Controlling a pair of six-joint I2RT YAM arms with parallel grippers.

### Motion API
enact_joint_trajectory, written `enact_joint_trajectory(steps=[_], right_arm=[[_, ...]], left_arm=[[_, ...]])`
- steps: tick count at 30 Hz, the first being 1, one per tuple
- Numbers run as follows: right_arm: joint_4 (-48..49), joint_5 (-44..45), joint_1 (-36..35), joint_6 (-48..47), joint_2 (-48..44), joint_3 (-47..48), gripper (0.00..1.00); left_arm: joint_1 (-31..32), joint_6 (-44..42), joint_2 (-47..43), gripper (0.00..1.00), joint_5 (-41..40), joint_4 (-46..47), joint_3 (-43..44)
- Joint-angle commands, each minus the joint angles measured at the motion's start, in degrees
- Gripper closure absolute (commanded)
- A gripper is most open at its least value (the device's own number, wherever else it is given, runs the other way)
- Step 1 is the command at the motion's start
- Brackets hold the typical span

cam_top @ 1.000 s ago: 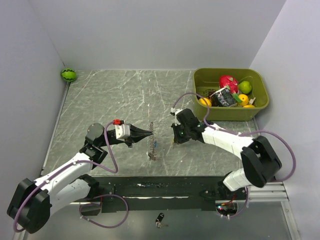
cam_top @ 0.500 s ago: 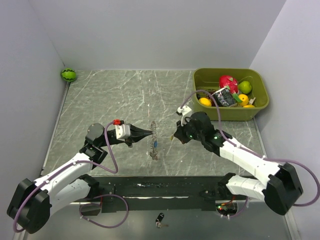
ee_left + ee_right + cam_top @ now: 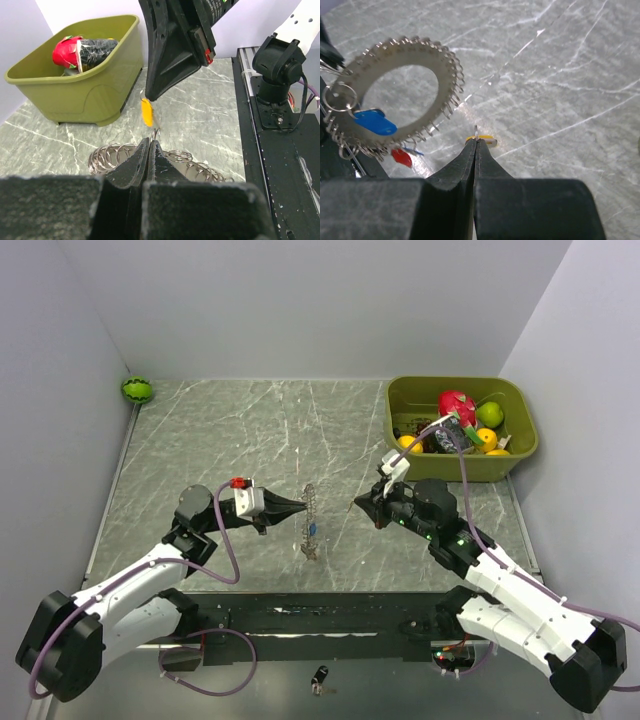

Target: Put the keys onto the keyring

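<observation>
The keyring point(image 3: 309, 523), a grey toothed ring, is held up on edge above mid-table. My left gripper point(image 3: 302, 505) is shut on one of its small wire loops point(image 3: 156, 134). The right wrist view shows the keyring's face point(image 3: 445, 75) with a blue-headed key point(image 3: 374, 123) and a red-headed key point(image 3: 401, 156) hanging from it. My right gripper point(image 3: 357, 505) is shut on the wire loop of a yellow-headed key point(image 3: 484, 140) and holds it above the table, just right of the ring. That key also shows in the left wrist view point(image 3: 146, 113), hanging under the right gripper's tips.
An olive bin point(image 3: 462, 467) with fruit and a packet stands at the back right, also in the left wrist view point(image 3: 80, 95). A small watermelon ball point(image 3: 137, 389) lies in the far left corner. A small black fob point(image 3: 319, 677) lies below the arm bases.
My right arm has swung its elbow out to the right and lifted its gripper off the table, tips now pointing left at the ring. The left gripper and keyring have barely moved.
</observation>
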State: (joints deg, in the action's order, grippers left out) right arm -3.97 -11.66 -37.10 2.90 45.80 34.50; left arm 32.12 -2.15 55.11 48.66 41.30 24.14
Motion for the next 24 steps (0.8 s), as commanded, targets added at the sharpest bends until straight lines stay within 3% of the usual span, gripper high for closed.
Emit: enact_joint_trajectory(steps=[1,9,24], right_arm=[[3.18,-0.03,0.28,-1.75,-0.63,1.18,1.00],[5.29,-4.24,0.28,-2.37,-0.63,1.44,1.00],[7.92,-25.60,1.42,-6.59,1.66,4.78,1.00]], left_arm=[[0.31,-0.13,-0.09,0.99,0.73,5.29,2.40],[0.31,-1.63,-1.59,0.99,0.64,2.91,3.10],[0.40,0.39,-0.18,0.99,2.66,5.99,3.63]])
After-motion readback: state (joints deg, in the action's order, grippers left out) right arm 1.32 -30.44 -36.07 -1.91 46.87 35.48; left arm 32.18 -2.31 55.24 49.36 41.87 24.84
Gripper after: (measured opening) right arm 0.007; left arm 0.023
